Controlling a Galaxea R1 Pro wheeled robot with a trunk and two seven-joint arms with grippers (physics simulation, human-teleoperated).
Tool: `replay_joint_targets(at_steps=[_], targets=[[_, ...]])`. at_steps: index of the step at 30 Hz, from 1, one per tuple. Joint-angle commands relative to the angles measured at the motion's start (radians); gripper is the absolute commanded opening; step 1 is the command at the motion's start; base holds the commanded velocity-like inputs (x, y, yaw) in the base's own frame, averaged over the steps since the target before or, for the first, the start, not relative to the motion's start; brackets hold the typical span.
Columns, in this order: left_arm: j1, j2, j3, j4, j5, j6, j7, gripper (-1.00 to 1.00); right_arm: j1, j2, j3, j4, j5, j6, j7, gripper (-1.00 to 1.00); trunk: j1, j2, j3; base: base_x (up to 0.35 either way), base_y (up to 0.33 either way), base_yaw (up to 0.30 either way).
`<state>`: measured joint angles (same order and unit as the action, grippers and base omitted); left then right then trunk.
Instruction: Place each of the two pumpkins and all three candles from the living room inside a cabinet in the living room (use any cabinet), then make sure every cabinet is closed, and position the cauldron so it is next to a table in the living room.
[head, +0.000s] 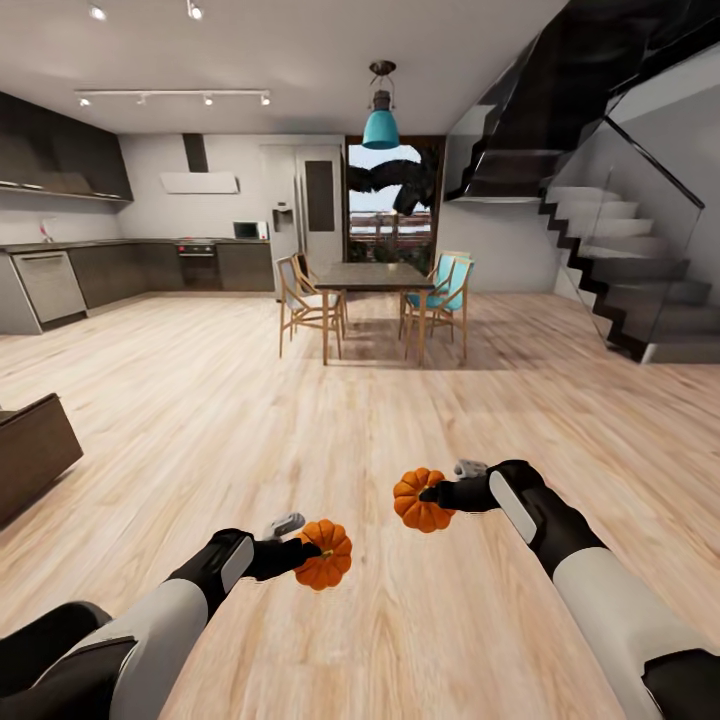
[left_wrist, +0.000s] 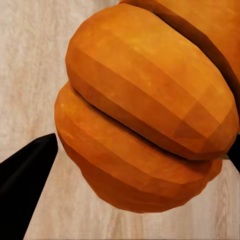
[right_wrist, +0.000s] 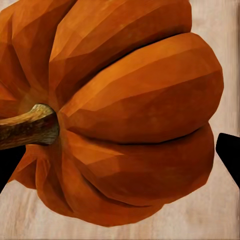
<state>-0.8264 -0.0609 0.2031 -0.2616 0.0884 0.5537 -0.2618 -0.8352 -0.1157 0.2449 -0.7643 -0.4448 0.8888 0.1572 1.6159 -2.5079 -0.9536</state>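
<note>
I hold one bright orange ribbed pumpkin in each hand, above the wooden floor. My left gripper is shut on the left pumpkin, whose ribs bulge between black fingertips in the left wrist view. My right gripper is shut on the right pumpkin. In the right wrist view that pumpkin shows its short brown stem. The candles, the cauldron and the low table are out of view. A low dark-brown unit's corner shows at the left edge; I cannot tell whether it is the cabinet.
Pale wood floor stretches ahead. A tall dark dining table with several chairs stands in the middle distance. Dark kitchen counters line the back left wall. A glass-railed staircase rises at the right.
</note>
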Motion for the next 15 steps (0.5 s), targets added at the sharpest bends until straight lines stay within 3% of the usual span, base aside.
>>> replay_joint_targets(at_steps=[1, 15], targets=[[0.000, 0.000, 0.005, -0.002, 0.015, 0.009, 0.004, -1.00, -0.001, -0.001, 0.002, -0.001, 0.003, 0.002, 0.009, -1.00, 0.000, 0.000, -0.001, 0.317, -0.115, 0.000], [0.000, 0.000, 0.005, 0.001, 0.015, 0.009, 0.006, -1.00, -0.001, -0.001, 0.002, -0.001, 0.003, 0.002, 0.008, -1.00, 0.000, 0.000, -0.001, 0.317, -0.118, 0.011]])
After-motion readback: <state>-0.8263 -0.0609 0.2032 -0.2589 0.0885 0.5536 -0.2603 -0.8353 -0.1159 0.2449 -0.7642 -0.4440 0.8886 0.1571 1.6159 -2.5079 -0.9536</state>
